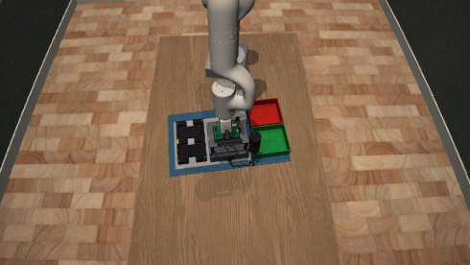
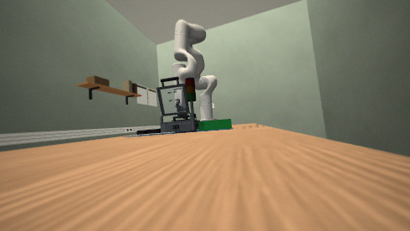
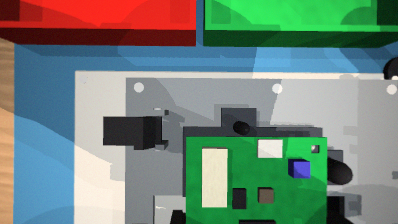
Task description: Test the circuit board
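Note:
The green board (image 1: 219,131) (image 3: 250,172) is held level above the tester (image 2: 171,125) (image 3: 150,100), component side up. My gripper (image 1: 226,134) (image 2: 180,110) (image 3: 256,219) is shut on its edges. In the wrist view the long cream-white connector (image 3: 214,177) is at the board's left side, and a corner hole (image 3: 315,148) is at upper right. A black round-topped post (image 3: 241,127) stands beyond the top edge, another (image 3: 340,171) at the right. The black latch block (image 3: 125,131) is at left. The lid (image 2: 159,100) stands open. The board hides the pins.
The red bin (image 1: 265,112) (image 3: 97,12) and green bin (image 1: 273,141) (image 2: 215,124) (image 3: 300,15) stand beside the tester. The signal light (image 1: 255,141) (image 2: 190,89) rises at the tester's front corner, with no section clearly lit. The black tray (image 1: 184,132) lies on the tester's other side.

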